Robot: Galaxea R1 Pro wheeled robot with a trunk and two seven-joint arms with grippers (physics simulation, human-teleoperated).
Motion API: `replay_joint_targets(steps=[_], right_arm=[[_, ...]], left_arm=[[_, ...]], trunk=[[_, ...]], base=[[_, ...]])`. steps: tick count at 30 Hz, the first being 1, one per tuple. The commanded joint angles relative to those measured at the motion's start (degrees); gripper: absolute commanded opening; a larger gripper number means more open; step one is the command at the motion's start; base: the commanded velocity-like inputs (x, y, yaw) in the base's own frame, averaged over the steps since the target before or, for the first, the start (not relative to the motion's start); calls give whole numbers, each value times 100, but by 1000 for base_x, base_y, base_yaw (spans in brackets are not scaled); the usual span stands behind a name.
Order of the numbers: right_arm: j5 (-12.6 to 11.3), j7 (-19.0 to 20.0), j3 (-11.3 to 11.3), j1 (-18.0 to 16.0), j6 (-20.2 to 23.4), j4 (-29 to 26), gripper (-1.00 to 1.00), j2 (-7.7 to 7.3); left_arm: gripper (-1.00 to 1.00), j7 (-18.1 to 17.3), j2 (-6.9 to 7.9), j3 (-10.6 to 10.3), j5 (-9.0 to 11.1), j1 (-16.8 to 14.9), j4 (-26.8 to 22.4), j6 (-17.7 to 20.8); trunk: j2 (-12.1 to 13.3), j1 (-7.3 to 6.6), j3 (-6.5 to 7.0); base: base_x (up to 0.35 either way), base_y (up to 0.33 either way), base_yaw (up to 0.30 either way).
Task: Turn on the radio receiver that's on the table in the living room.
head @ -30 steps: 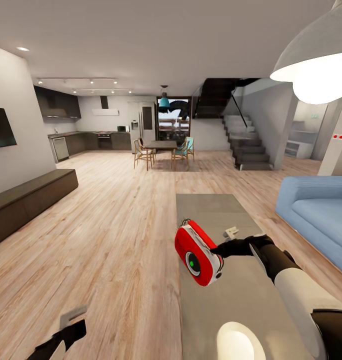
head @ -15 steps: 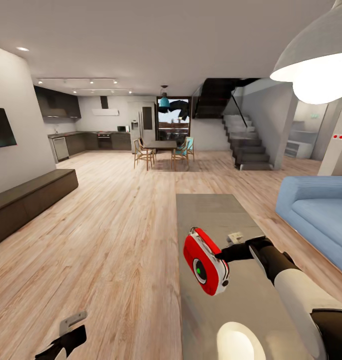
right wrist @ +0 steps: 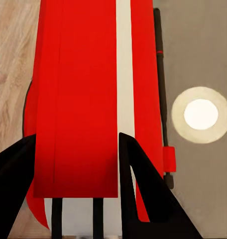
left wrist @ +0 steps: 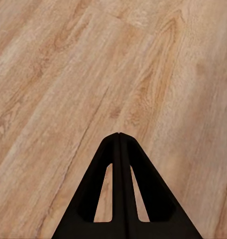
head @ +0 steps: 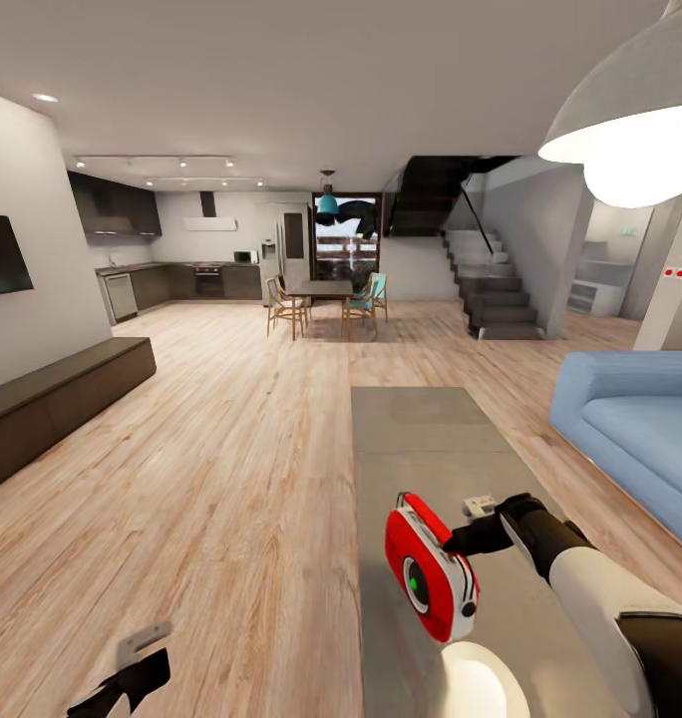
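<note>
While the right arm is reaching forward and inward from the lower right of the head view, its black gripper (head: 459,543) is clamping the radio receiver (head: 430,581) from behind, one finger (right wrist: 143,191) on each side of the red body. The radio is hanging tilted in the air above the near end of the table (head: 426,439), its round dark dial with a green light facing the camera. A pendant lamp's (head: 625,125) bright reflection is glowing on the glossy grey top just beside the radio. The left gripper (head: 134,666) is sitting low at the left over the wood floor (head: 231,479), its fingers (left wrist: 119,149) pressed together and holding nothing. A light blue sofa (head: 635,429) is standing to the right.
</note>
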Motion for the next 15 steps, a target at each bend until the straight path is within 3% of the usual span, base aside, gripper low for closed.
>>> replay_joint_targets(steps=[1, 5, 9, 15], right_arm=[[-23, -5, -15, -4, -17, 134, -100, -2], [-20, -1, -15, 1, -113, 239, -100, -3], [-25, 1, -15, 2, -495, 396, -100, 3], [-26, -6, -15, 2, -603, 441, -100, 6]], left_arm=[[-100, 15, -22, -15, -13, 0, 0, 7], [-100, 26, -16, -15, -6, 0, 0, 11], [-100, 35, -35, -14, -11, 0, 0, 4], [-100, 43, -38, -7, -17, 0, 0, 2]], trunk=[[0, 0, 1], [0, 0, 1], [-161, 88, -71], [-401, 219, -179]], base=[[0, 0, 0], [0, 0, 0], [0, 0, 0], [0, 0, 0]])
